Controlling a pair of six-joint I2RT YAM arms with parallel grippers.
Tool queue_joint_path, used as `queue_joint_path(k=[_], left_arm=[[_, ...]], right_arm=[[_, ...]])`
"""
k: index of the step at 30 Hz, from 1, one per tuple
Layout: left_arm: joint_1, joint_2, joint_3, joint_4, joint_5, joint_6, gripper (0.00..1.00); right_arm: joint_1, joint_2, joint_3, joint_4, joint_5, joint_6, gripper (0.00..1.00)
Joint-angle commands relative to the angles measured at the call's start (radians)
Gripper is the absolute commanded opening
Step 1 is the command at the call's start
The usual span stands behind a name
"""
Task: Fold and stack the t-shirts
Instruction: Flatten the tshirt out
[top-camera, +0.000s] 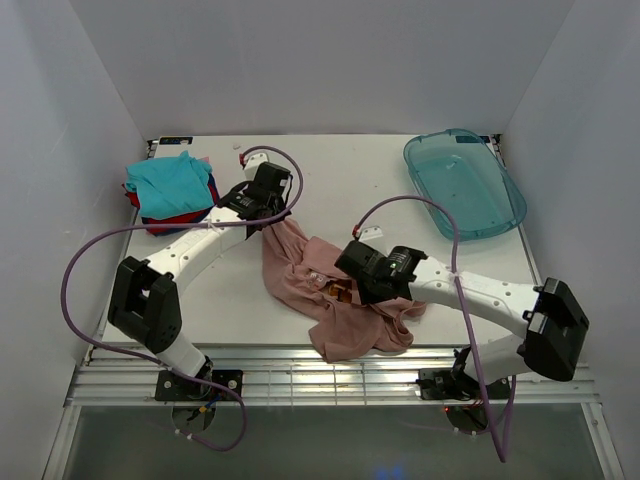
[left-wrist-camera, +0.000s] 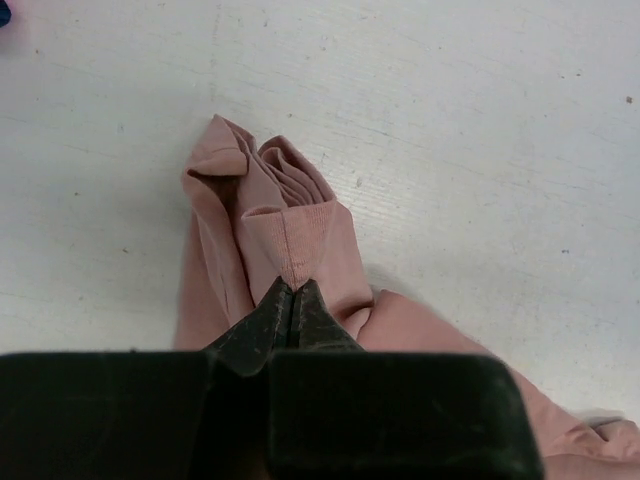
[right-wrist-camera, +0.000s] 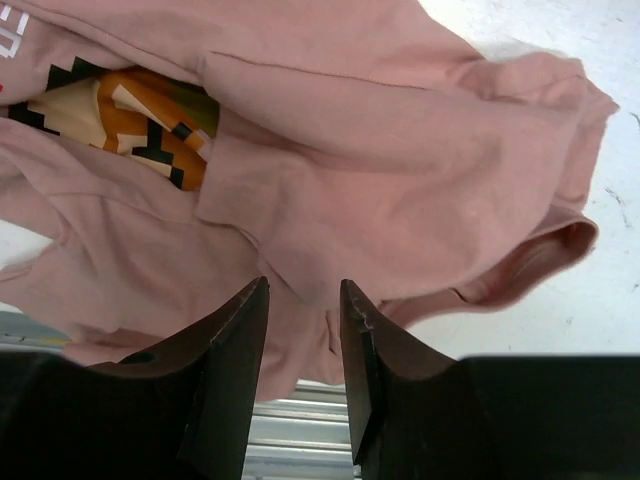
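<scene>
The dusty-pink t-shirt (top-camera: 320, 290) lies crumpled mid-table, its orange-brown print (right-wrist-camera: 130, 115) half buried in folds. My left gripper (top-camera: 268, 218) is shut on the shirt's far end; in the left wrist view its jaws pinch a ribbed hem of the pink shirt (left-wrist-camera: 290, 215) at my left gripper (left-wrist-camera: 296, 288). My right gripper (top-camera: 362, 290) hovers over the shirt's near part. My right gripper (right-wrist-camera: 303, 300) is open, with pink cloth (right-wrist-camera: 400, 150) just beyond and between the fingertips. Folded t-shirts (top-camera: 170, 190), teal on top of red and dark blue, sit at the far left.
A translucent blue-green plastic tray (top-camera: 465, 183) stands at the far right. The shirt's near edge hangs by the slatted metal front edge (top-camera: 330, 385) of the table. White walls enclose the table on three sides.
</scene>
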Motion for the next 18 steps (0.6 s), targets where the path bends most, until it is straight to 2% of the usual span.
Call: queue_joint_path(k=[1, 7, 13, 18], left_arm=[[0.009, -0.045, -0.011, -0.036, -0.010, -0.003, 0.04], [0.018, -0.073, -0.041, -0.071, -0.027, -0.003, 0.04], [0.079, -0.169, -0.109, -0.134, -0.084, -0.022, 0.04], [0.141, -0.244, -0.167, -0.145, -0.072, -0.039, 0.04]], right_arm=[[-0.001, 0.062, 0.013, 0.106, 0.013, -0.052, 0.41], [-0.004, 0.157, 0.009, 0.007, 0.049, 0.046, 0.42], [-0.085, 0.074, -0.080, -0.009, 0.054, 0.098, 0.43], [-0.183, 0.021, -0.148, 0.039, 0.030, 0.044, 0.43]])
